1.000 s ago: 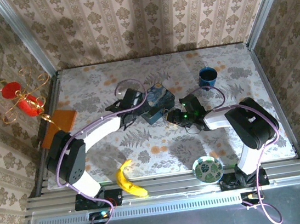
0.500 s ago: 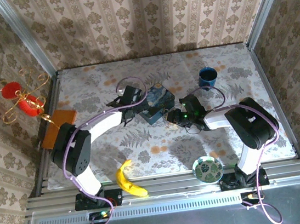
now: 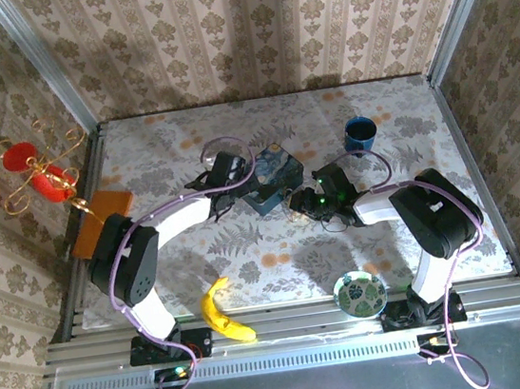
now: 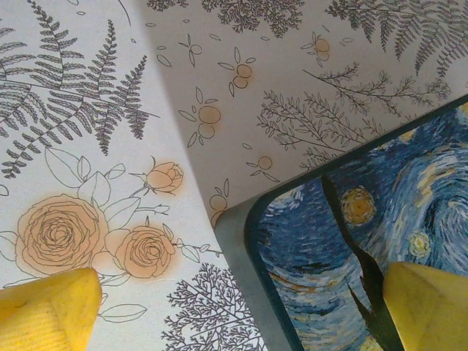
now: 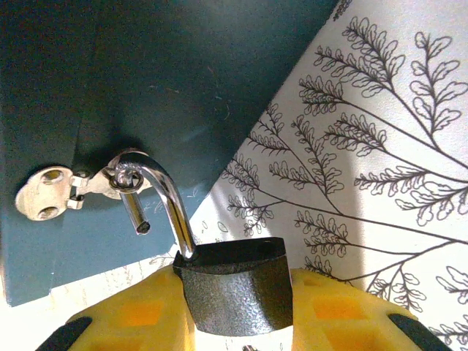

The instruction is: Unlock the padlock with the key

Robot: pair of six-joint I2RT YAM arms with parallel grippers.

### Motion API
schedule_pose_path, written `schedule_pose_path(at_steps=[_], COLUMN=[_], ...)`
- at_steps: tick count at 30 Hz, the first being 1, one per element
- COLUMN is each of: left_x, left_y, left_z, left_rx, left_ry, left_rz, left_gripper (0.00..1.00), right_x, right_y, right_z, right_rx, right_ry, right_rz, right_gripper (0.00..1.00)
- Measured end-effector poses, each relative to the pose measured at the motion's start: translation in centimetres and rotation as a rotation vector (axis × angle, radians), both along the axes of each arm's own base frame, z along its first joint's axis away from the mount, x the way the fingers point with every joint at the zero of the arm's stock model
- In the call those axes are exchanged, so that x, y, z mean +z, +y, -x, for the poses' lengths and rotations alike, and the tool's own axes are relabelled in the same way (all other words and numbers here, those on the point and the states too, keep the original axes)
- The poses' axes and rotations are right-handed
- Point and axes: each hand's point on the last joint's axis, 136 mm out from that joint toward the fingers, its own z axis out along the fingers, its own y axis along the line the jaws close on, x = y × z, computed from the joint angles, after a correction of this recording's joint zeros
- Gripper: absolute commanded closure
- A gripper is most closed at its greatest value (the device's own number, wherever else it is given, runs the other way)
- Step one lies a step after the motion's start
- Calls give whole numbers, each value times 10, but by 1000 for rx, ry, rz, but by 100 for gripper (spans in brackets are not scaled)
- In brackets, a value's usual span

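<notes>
The right gripper (image 5: 232, 313) clamps the padlock (image 5: 235, 281) by its dark body, mid-table, open shackle hooked through the blue tin's (image 5: 146, 73) hasp (image 5: 69, 189). Small, rigid, probably light; the textured body should grip better than slick chrome. The left gripper (image 4: 238, 303) gapes at the tin's corner.

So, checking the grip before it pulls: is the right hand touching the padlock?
Touching. In the right wrist view the right hand clamps the padlock between its yellow fingers.

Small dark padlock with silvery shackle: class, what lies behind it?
The dark teal tin wall and its silver hasp, which the shackle hooks. The yellow right gripper covers the padlock's sides.
</notes>
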Motion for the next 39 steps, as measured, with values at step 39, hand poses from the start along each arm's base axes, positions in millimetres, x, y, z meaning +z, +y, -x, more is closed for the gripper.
schedule_pose_path(at_steps=[39], left_x=[-1], left_y=[-1], left_z=[2], left_rx=[18], left_ry=[-7], left_rz=[40], left_gripper=[0], right_x=[1], right_y=[-2], right_z=[-10], right_rx=[-78], right_ry=[12], right_rz=[-115], right_gripper=[100])
